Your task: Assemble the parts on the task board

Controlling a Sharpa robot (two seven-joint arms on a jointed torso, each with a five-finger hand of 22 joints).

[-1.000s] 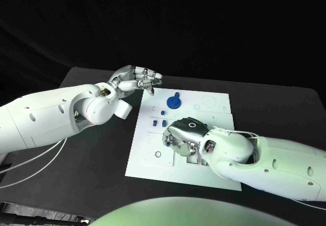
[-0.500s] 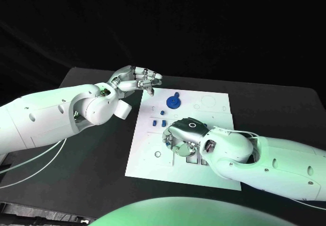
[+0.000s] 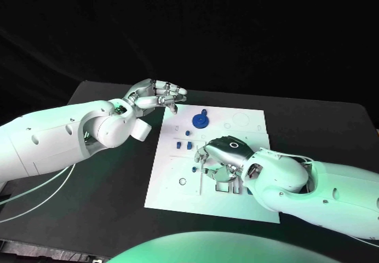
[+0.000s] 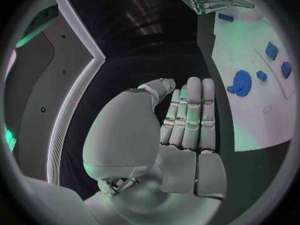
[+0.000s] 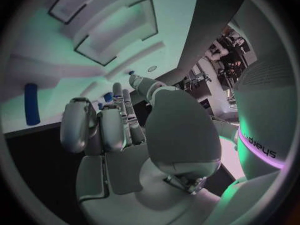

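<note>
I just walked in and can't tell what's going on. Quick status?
Left hand curled, holding nothing, at the white board's far corner. Right hand low over the board's middle; grip unclear. Blue round part lies untouched.

Left hand [image 3: 158, 93] curled — right hand [image 3: 217, 160] likewise

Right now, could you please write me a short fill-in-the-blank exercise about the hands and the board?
1. The task board is coloured ____.
2. The hand lowered over the middle of the board is the ____ hand.
3. The left hand hovers beyond the board's far-left corner, holding ____.
4. The round gear-like part is coloured ____.

Missing words: white; right; nothing; blue.
</note>
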